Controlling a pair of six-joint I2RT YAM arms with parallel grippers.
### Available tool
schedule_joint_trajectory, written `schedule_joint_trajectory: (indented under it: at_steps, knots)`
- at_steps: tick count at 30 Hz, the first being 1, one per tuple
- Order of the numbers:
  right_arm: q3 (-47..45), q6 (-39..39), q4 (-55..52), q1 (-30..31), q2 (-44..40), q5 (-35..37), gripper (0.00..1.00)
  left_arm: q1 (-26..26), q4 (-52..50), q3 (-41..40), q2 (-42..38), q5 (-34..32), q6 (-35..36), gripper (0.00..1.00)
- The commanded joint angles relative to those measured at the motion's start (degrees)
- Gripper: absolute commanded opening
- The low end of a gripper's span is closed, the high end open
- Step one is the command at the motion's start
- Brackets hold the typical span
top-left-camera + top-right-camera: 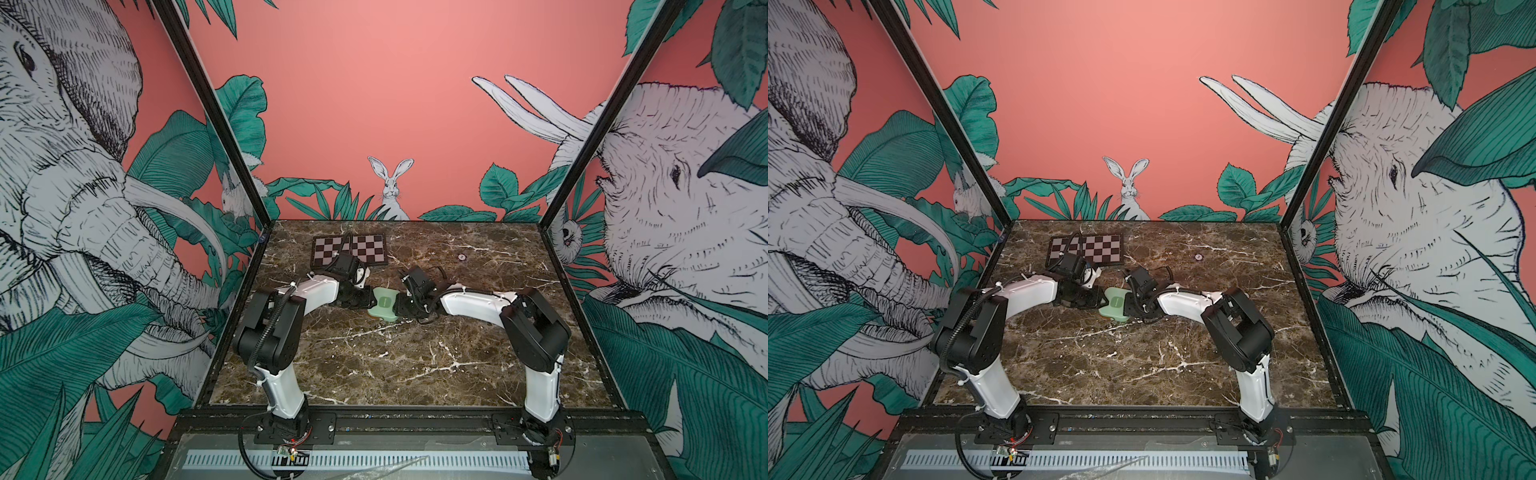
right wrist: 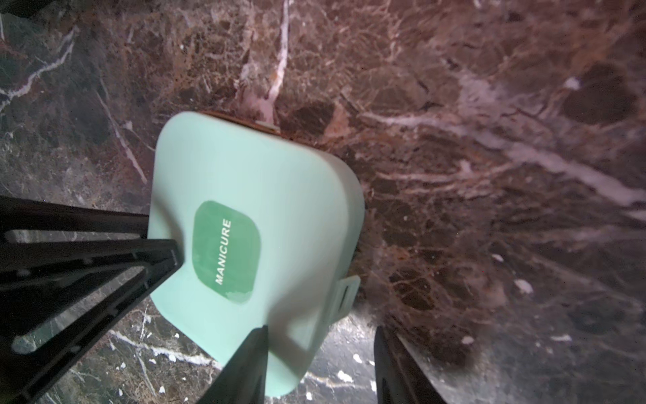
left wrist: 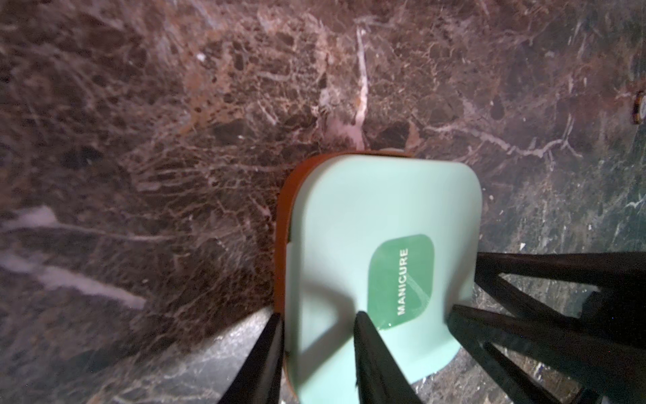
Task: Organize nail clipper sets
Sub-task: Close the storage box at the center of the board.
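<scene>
At the middle of the brown marble table (image 1: 374,357), the left gripper (image 3: 318,314) is clamped on one edge of the closed mint-green manicure case (image 1: 384,305). The right gripper (image 2: 321,328) straddles the edge near the latch tab (image 2: 344,297); whether it grips, I cannot tell. Opening seems in hand: next, free this tab carefully.

Brown marble table (image 1: 374,365) carries a checkerboard (image 1: 370,247) and small disc (image 1: 461,257).

Robot test booth, jungle-mural walls (image 1: 374,104), marble tabletop (image 1: 374,357), black frame posts (image 1: 216,124)
</scene>
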Motion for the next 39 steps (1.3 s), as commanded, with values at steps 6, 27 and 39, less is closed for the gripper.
schedule_joint_trajectory:
  at_steps: [6,27,39]
  knots:
    - [4.07,1.06,1.12,-0.72,3.73,-0.77,0.48,-1.09,-9.85,-3.58,4.75,-4.19,1.02,0.34]
    - [4.68,2.29,3.35,-0.59,8.54,-4.67,0.44,-1.42,-10.06,-2.59,5.78,-3.64,1.28,0.33]
    - [-1.93,8.92,14.04,2.46,11.63,-7.61,0.35,-2.76,-10.28,-1.70,7.68,-3.87,1.00,0.33]
